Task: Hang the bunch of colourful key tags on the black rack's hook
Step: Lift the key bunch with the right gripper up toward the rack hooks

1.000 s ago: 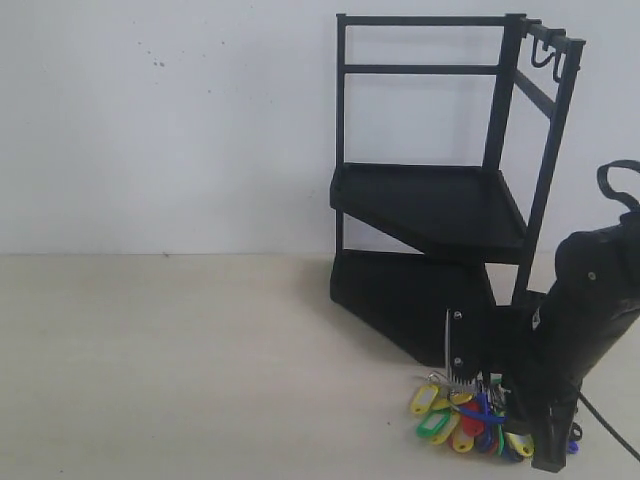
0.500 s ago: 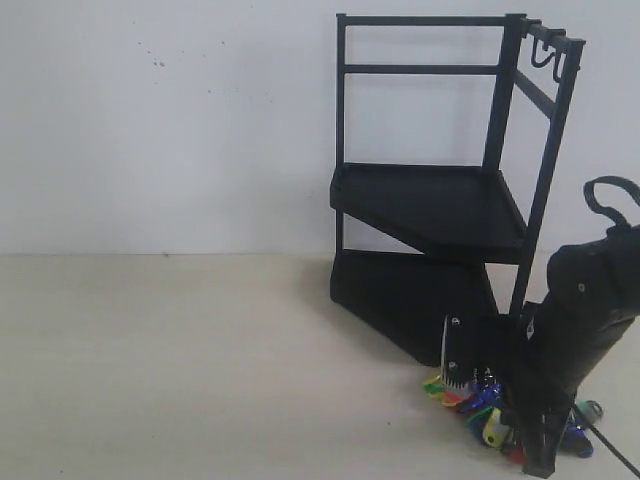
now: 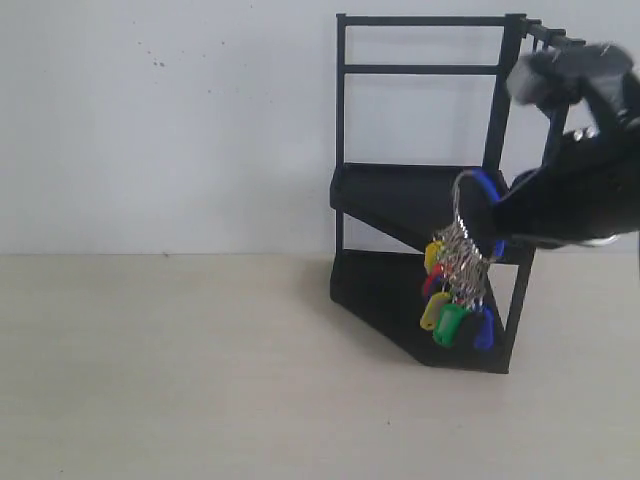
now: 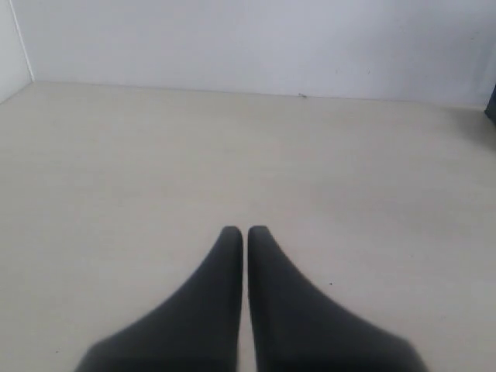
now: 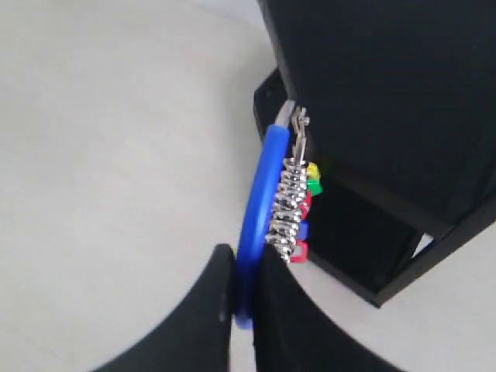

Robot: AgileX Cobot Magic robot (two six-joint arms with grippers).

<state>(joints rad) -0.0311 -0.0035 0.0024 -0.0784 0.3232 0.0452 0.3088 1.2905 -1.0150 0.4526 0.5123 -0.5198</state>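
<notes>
The colourful key tag bunch hangs in the air in front of the black rack, its yellow, red, green and blue tags dangling from metal rings. My right gripper is shut on its blue loop, level with the rack's upper shelf. In the right wrist view the right gripper pinches the loop's lower end, with the tags beside the rack. The rack's top rail hooks are mostly hidden behind the right arm. My left gripper is shut and empty over bare table, out of the exterior view.
The beige table stretches left of the rack. A white wall stands behind. The right arm's blurred wrist sits by the rack's top right corner.
My right gripper has lifted the key tag bunch off the table, from the floor in front of the rack up to the upper shelf's height. The left gripper is unchanged.
</notes>
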